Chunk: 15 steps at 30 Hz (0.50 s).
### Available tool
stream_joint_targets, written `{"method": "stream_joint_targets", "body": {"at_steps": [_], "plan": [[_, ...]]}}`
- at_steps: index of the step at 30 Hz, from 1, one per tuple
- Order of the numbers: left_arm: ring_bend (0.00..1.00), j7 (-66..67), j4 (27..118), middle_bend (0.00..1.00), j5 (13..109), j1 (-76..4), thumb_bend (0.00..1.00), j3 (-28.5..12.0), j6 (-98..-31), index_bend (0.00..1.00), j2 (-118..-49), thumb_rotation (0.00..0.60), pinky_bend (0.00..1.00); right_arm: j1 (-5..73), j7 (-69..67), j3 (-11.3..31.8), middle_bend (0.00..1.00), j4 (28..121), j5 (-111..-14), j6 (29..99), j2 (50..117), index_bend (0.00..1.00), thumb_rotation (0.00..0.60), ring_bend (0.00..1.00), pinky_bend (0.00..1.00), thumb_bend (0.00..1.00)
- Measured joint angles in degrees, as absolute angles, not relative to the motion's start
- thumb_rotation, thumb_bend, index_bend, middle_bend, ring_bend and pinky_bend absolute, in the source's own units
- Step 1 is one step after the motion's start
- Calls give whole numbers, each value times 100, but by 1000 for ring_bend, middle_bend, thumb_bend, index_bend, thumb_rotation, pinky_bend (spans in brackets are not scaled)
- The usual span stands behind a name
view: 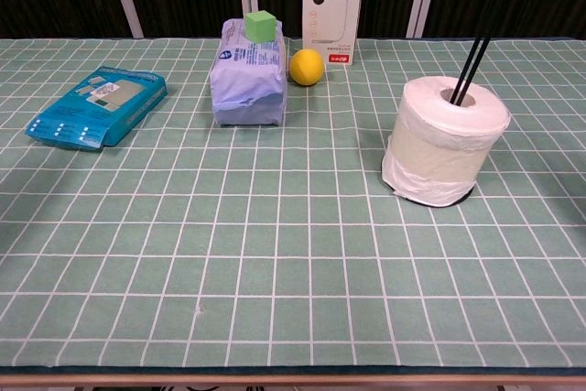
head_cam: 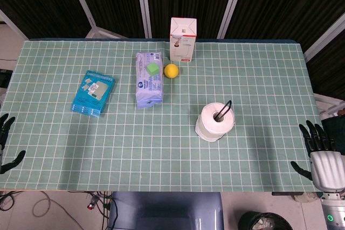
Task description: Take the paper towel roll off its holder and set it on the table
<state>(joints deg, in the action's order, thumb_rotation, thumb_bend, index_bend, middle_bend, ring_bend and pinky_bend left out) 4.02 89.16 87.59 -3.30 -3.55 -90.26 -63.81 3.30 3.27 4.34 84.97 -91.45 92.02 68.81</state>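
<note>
While untouched: white paper towel roll (head_cam: 214, 122) sits upright on its black wire holder (head_cam: 225, 109).
Hands: left hand (head_cam: 6, 143) and right hand (head_cam: 319, 153) empty, fingers spread, at table edges.
Left: everything.

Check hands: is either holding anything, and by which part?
Nothing held. Left hand and right hand sit open at the table edges; the paper towel roll is on its holder, untouched.
</note>
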Motion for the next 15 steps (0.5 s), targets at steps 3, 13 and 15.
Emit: {"method": "stream_joint_targets", "body": {"at_steps": [3, 13, 15], "plan": [[0, 402, 8923, 0, 8761, -321, 222, -355, -9045, 48, -6378, 600, 0, 326, 321, 434, 0, 8499, -9148, 9215, 6881, 0, 600, 0, 0, 0], [0, 363, 8945, 0, 8820, -287, 222, -344, -9138, 48, -6352, 600, 0, 307, 242, 420, 0, 8562, -9177, 9259, 6866, 0, 600, 0, 0, 0], [0, 354, 8935, 0, 8808, -286, 223, -350, -9135, 48, -6352, 600, 0, 295, 191, 413, 0, 8606, -9161, 9258, 6862, 0, 600, 0, 0, 0]]}}
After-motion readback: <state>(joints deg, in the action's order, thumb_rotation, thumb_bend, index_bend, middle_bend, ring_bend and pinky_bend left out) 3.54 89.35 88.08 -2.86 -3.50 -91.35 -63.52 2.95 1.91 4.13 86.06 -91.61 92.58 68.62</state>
